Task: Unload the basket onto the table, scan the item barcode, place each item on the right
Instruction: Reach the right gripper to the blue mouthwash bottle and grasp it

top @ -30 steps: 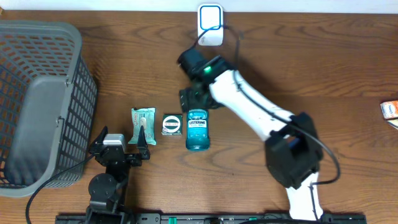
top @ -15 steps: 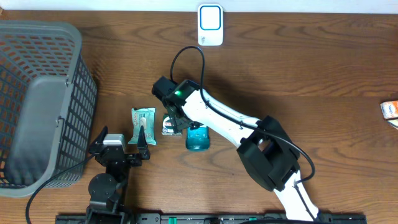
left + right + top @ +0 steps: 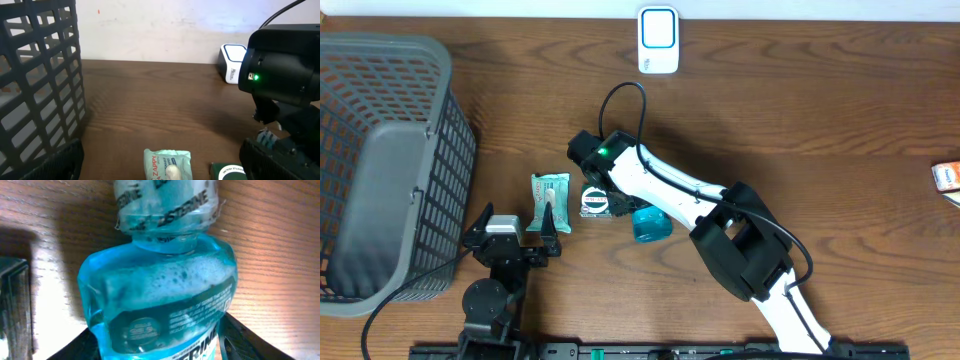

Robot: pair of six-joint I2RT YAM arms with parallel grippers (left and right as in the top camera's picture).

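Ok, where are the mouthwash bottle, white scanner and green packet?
mouthwash bottle (image 3: 160, 295), right wrist view, blue body below the cap
white scanner (image 3: 659, 40), overhead view, its top face
green packet (image 3: 550, 188), overhead view, upper part of wrapper

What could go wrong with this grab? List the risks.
1. The right gripper straddles the smooth, liquid-filled blue plastic mouthwash bottle. The bottle might slip or swing when lifted.
2. The small dark box with a round white label lies right by the gripper and could get knocked.
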